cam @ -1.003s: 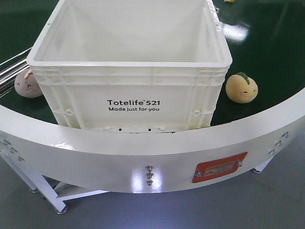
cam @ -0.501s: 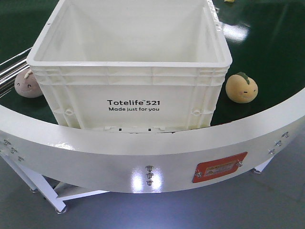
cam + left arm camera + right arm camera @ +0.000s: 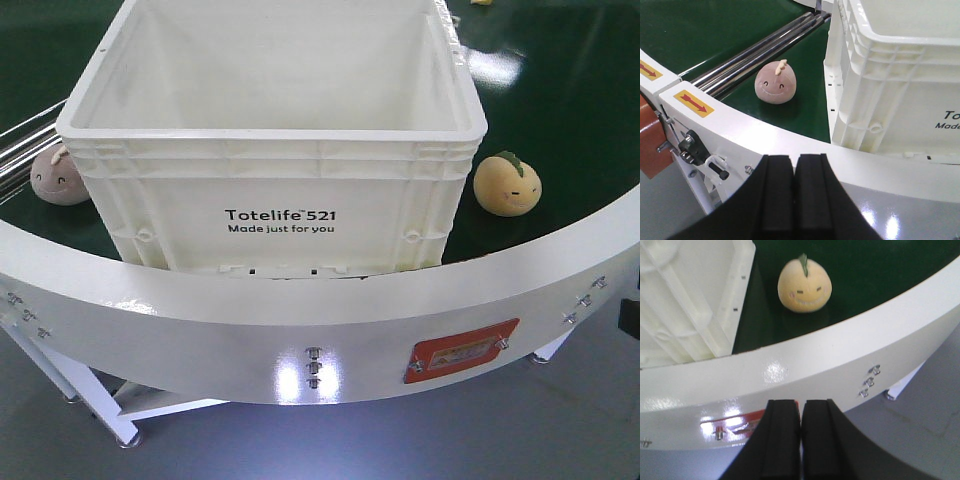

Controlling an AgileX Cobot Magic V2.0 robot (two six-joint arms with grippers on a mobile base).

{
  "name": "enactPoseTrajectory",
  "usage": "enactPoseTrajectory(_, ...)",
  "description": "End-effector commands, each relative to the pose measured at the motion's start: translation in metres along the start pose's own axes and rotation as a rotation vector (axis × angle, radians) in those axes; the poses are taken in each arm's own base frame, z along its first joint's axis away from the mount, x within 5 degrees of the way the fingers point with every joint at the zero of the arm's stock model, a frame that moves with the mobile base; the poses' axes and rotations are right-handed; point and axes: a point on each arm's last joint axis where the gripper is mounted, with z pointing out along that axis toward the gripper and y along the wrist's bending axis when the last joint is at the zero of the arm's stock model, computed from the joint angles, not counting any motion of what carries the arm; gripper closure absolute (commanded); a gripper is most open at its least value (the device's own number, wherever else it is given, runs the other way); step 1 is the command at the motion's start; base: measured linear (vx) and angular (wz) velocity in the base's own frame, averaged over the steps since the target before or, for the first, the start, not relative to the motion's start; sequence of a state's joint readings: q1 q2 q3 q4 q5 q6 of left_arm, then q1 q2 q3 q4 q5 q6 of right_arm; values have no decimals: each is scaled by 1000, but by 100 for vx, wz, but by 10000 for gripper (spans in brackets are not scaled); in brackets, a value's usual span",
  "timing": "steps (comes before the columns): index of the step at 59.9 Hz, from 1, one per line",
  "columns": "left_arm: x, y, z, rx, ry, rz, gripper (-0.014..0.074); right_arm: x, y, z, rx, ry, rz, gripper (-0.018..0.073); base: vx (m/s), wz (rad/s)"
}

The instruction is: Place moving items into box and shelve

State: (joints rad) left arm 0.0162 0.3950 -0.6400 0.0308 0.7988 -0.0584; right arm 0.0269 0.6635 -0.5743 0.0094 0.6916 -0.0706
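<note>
A white Totelife box (image 3: 270,190) stands open and empty on the green conveyor belt (image 3: 560,100). A pink plush toy (image 3: 58,178) lies left of the box; it also shows in the left wrist view (image 3: 775,83). An orange plush toy with a leaf (image 3: 507,184) lies right of the box, also in the right wrist view (image 3: 804,286). My left gripper (image 3: 795,165) is shut and empty, in front of the conveyor's white rim. My right gripper (image 3: 801,412) is shut and empty, outside the rim below the orange toy.
The conveyor's curved white rim (image 3: 300,310) runs between the grippers and the belt. Metal rails (image 3: 760,50) run behind the pink toy. A red label (image 3: 462,350) sits on the rim's front. A yellow item (image 3: 482,3) lies at the far edge.
A dark shape has come into view at the right edge of the front view. The box and toys have not visibly moved.
</note>
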Motion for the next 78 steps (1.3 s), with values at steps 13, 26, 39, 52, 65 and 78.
enactPoseTrajectory(13,-14,-2,9,11,-14,10,-56,-19,-3,33,7,29,-17,-145,0,0)
enactPoseTrajectory(26,-16,-7,20,63,19,55,-117,-49,-6,68,10,71,24,-152,0,0)
enactPoseTrajectory(39,-16,-21,21,187,14,150,-57,-93,-9,121,0,145,27,-141,0,0)
enactPoseTrajectory(52,-16,-21,21,190,20,158,21,-126,-11,185,-17,260,-21,-139,0,0)
enactPoseTrajectory(65,-15,-21,21,190,31,158,38,-146,-13,246,-30,327,-60,-131,0,0)
enactPoseTrajectory(78,-15,-21,21,190,33,158,38,-147,-15,281,-18,359,-96,-88,0,0)
